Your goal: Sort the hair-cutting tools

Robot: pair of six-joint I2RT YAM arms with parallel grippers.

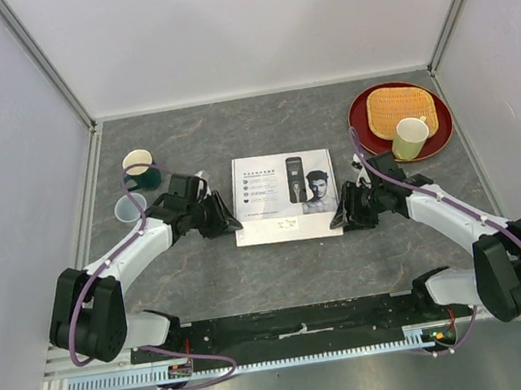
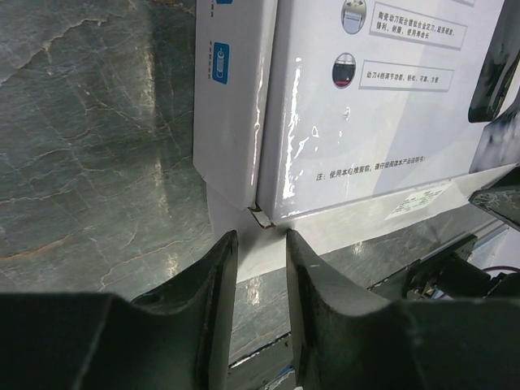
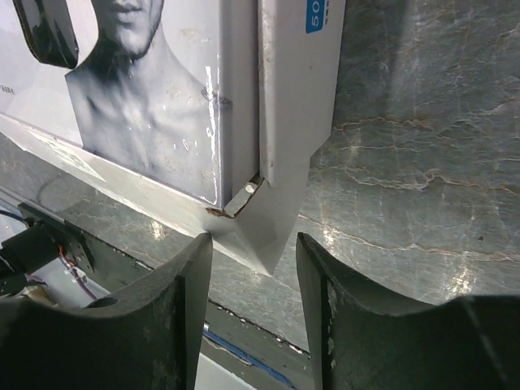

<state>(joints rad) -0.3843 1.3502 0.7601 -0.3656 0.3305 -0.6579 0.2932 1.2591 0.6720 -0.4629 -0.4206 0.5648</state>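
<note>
The left fingers [image 2: 215,301] stand narrowly apart and hold nothing. The near corner of the white box [image 1: 283,196] lies just ahead of their tips. The right fingers [image 3: 333,309] stand wider, also empty, with the pointed end of the box's side flap [image 3: 284,122] reaching into the gap between them, apart from both. The hair-cutting tools are nowhere in sight; they are probably inside the shut box, beyond both pairs of fingers.

The likely trouble is the thin card. If only the flap tip is pinched, it may crease or tear instead of opening. An uneven pull from the two sides may twist the box or skate it away. A sudden lift may spill loose pieces.

The table [image 1: 253,275] is grey, marbled and glossy, so it looks slippery. Plain pale walls [image 1: 244,21] close in three sides.
</note>
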